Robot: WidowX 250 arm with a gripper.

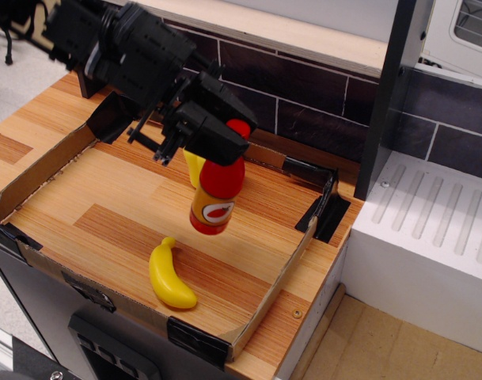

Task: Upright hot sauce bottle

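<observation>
The hot sauce bottle is glossy red with an orange-yellow label band and a red-and-white oval. It hangs nearly upright, neck up and base down, a little above the wooden tray floor. My black gripper comes in from the upper left and is shut on the bottle's neck and upper body. The bottle's base hovers just above and to the right of the yellow toy banana.
A yellow bell pepper is partly hidden behind the bottle. The cardboard-edged tray rim surrounds the floor. A dark tiled back wall and a black post stand behind; a white drain rack lies to the right.
</observation>
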